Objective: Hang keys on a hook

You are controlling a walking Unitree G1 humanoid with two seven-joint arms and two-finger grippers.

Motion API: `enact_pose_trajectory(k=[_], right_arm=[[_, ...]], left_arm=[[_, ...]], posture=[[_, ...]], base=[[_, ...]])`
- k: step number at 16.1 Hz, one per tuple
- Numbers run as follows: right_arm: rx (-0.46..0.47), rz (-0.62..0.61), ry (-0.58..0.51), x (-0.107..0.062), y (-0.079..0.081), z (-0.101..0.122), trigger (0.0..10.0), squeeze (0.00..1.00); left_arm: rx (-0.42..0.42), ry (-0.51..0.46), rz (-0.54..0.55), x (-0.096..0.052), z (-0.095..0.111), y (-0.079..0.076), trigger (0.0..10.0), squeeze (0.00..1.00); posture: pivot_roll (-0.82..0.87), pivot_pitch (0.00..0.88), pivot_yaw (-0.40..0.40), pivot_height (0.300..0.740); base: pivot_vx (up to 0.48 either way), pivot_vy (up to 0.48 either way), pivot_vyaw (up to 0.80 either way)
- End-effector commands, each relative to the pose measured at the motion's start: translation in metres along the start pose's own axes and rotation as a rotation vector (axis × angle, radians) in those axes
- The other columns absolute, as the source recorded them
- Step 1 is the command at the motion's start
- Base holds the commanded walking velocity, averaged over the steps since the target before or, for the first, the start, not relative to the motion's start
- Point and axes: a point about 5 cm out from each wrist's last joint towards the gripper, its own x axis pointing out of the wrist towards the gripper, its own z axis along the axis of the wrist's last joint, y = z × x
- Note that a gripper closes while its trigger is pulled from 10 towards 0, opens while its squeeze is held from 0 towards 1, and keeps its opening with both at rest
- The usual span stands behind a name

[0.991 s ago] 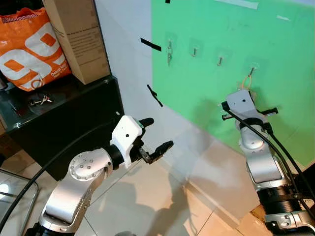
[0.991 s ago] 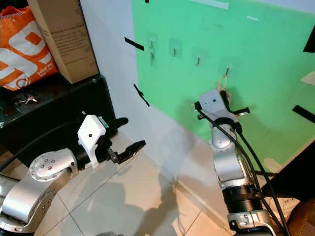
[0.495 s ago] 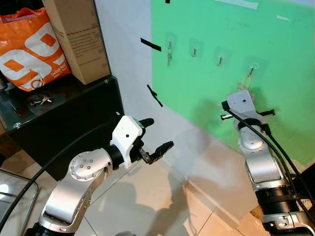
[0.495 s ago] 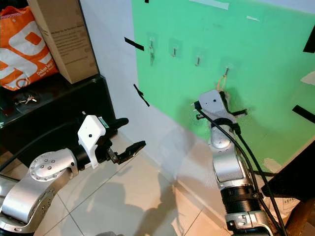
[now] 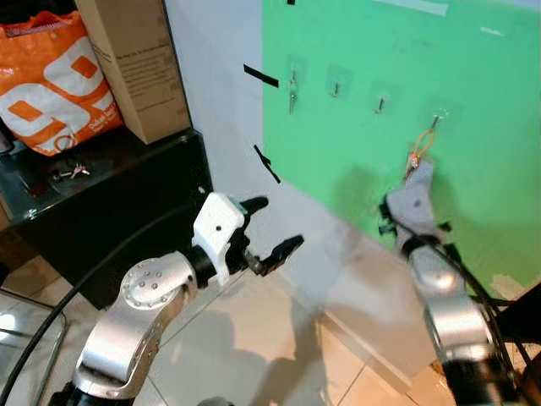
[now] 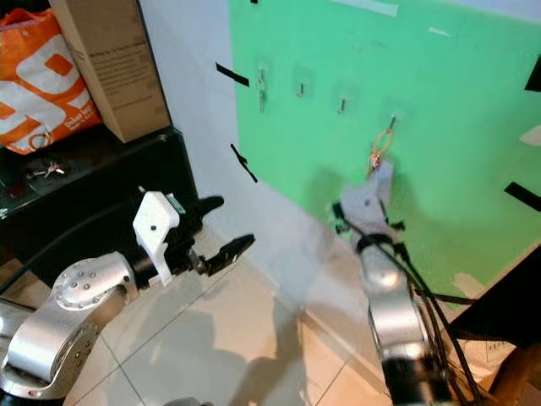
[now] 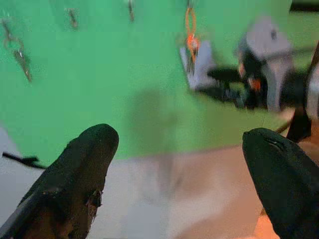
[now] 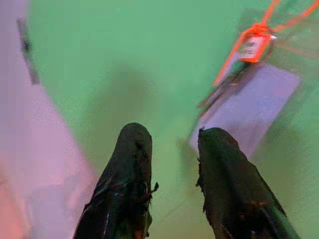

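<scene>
The keys (image 5: 413,161) with their orange loop hang on the hook (image 5: 434,121) just above the right gripper (image 8: 172,144) — its fingers a little apart, holding nothing — so the job looks done, while the left gripper (image 5: 272,230) waits wide open.

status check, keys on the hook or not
Right pincer open, empty, just below the keys. Keys on orange loop hanging from the far-right hook. Left pincer open, idle. Nothing in the way.
</scene>
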Motion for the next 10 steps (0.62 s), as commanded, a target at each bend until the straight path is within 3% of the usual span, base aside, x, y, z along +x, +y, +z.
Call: enact_pose_trajectory(k=[1,3,4,6,7,9,10], right_arm=[[0.008,0.066,-0.017,-0.007,0.009,0.000,10.0,1.00],[0.026,0.145,0.022,-0.019,0.019,-0.011,10.0,1.00],[0.086,0.169,0.053,-0.023,0.023,-0.016,10.0,1.00],[0.210,0.275,0.081,-0.031,0.035,-0.018,10.0,1.00],[0.231,0.301,0.067,-0.034,0.037,-0.016,10.0,1.00],[0.306,0.332,0.039,-0.036,0.039,-0.011,10.0,1.00],[0.303,0.295,0.039,-0.036,0.036,-0.011,10.0,1.00]], left_arm=[[0.016,-0.042,0.015,-0.001,0.010,0.003,10.0,0.31],[0.008,-0.040,0.021,-0.001,0.008,0.002,10.0,0.31],[-0.002,-0.037,0.035,-0.002,0.006,0.003,10.0,0.31],[0.022,-0.006,0.120,-0.006,-0.003,0.007,10.0,0.29],[0.051,0.003,0.221,-0.010,-0.008,0.014,10.0,0.28],[0.140,0.109,0.524,-0.027,-0.032,0.037,10.0,0.30],[0.156,0.139,0.560,-0.035,-0.039,0.039,10.0,0.31]], posture=[[0.05,0.000,0.030,0.740],[0.04,0.000,0.025,0.740],[0.04,0.000,0.028,0.740],[0.03,0.000,0.030,0.740],[0.04,0.000,0.026,0.740],[0.05,0.000,0.006,0.740],[0.05,0.000,0.004,0.740]], base=[[0.000,0.000,0.00],[0.000,0.000,0.00],[0.000,0.000,0.00],[0.000,0.000,0.80],[0.000,0.000,0.80],[0.000,0.000,0.80],[0.000,0.000,0.80]])
